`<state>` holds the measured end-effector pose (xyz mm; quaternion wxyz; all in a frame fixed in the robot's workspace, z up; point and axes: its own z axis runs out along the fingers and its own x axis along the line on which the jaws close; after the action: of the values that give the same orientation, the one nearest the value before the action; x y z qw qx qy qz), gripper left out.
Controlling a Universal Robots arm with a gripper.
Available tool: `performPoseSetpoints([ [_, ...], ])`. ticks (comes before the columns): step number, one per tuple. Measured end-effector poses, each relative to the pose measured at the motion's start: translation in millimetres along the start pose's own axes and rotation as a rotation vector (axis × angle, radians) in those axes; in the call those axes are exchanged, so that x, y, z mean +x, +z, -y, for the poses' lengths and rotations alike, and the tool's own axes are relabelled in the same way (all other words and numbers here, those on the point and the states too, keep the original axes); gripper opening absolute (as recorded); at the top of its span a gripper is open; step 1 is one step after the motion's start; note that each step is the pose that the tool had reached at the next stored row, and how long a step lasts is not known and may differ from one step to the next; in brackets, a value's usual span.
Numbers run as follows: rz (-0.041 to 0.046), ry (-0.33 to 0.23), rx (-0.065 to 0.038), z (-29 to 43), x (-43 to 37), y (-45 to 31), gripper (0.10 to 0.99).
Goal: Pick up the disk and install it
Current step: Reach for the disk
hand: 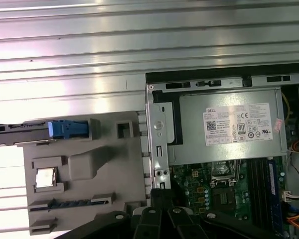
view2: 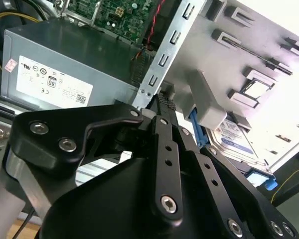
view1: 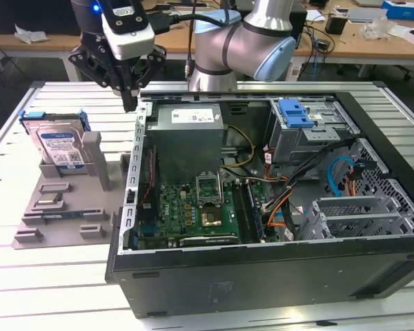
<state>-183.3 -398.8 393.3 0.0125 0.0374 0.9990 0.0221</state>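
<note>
Gripper (view1: 130, 101) hangs above the case (view1: 262, 283) wall nearest the stand (view1: 62, 214), over the corner by the power supply (view1: 186, 138). Fingers closed together, nothing between them. In both wrist views the tips meet over the case's metal edge.

Disk (view1: 57, 146) stands upright on edge in the stand's rear slot, on the exterior view's left of the case. It is apart from the gripper and untouched. In the second wrist view it lies beyond a grey post (view2: 209, 107), label towards the camera.

Step, as I judge it: approach, pick not yet begun. A pick would call for opened fingers and the gripper carried over the stand. It would then need setting square across the disk's top edge, clear of the post just beside it.

Hard to make out:
- Disk's lower edge is down in the slot, hidden.
- First wrist view gives it edge-on, with the blue carrier (hand: 65, 129) strip cut off at the frame edge.
- Which bay takes the disk: cannot tell. The cage with the blue latch (view1: 294, 112) looks likely, but its inside is not visible.
</note>
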Motion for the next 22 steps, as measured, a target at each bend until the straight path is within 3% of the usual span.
performPoseSetpoints([
  [22,0.0000,0.000,0.000,3.7,52.2,-1.4,0.102],
])
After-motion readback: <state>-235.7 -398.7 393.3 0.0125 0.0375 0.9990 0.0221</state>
